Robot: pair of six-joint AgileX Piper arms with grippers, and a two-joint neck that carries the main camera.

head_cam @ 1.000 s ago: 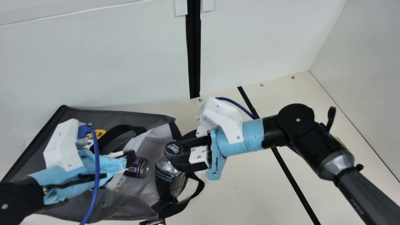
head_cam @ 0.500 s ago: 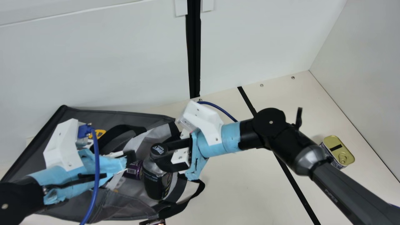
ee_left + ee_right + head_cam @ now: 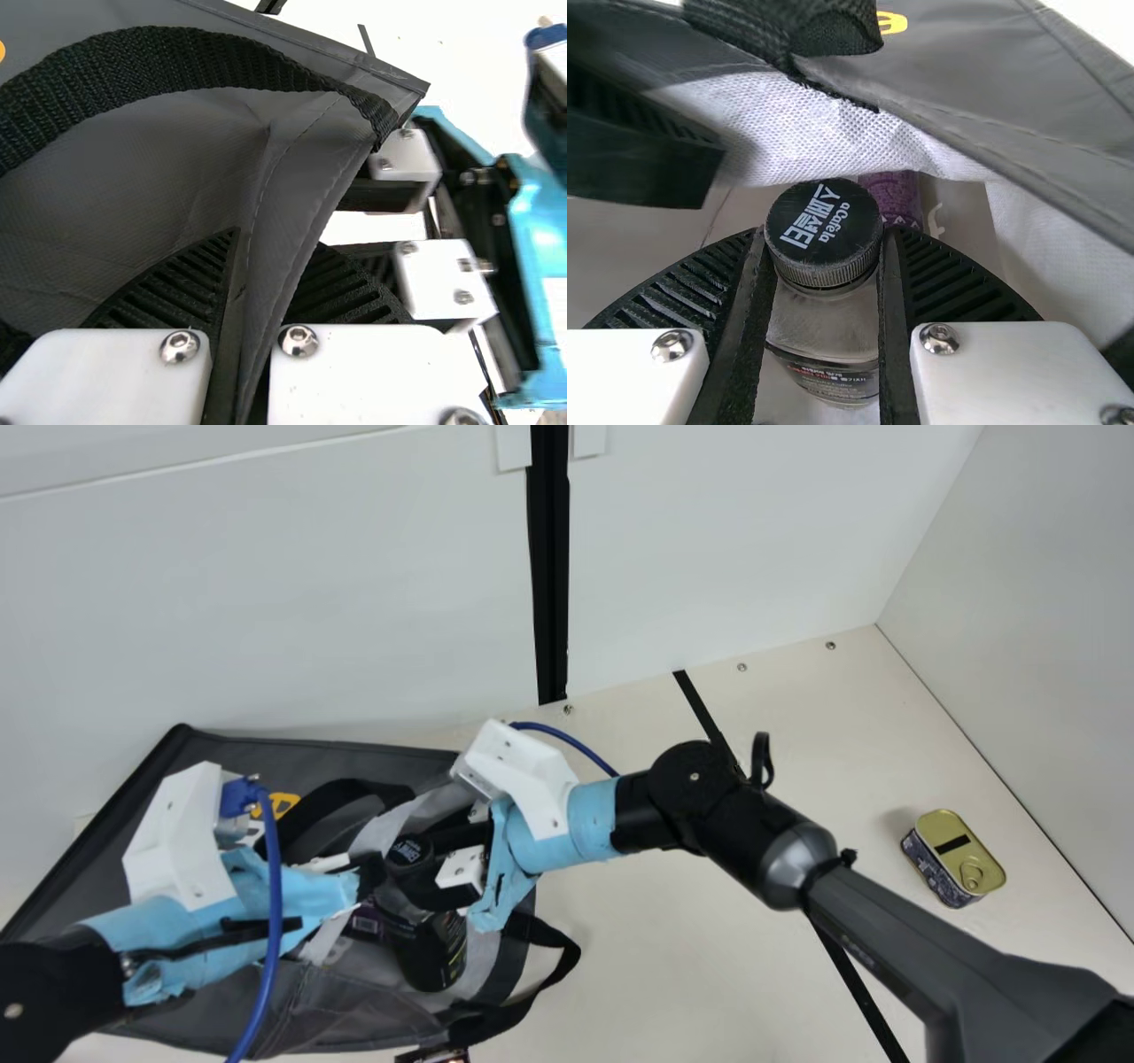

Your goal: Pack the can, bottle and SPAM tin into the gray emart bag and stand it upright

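Bottle point(image 3: 431, 952) is held near its cap by the right gripper point(image 3: 415, 866).

Main view, lower left: dark gray bag point(image 3: 381, 756) with a yellow mark point(image 3: 283, 803), bright blue cable point(image 3: 273, 895); right, tin point(image 3: 941, 829), gold on top with a black stripe point(image 3: 952, 843). Right wrist view, centre: black bottle cap point(image 3: 824, 232), white lettering; purple can point(image 3: 893, 193).
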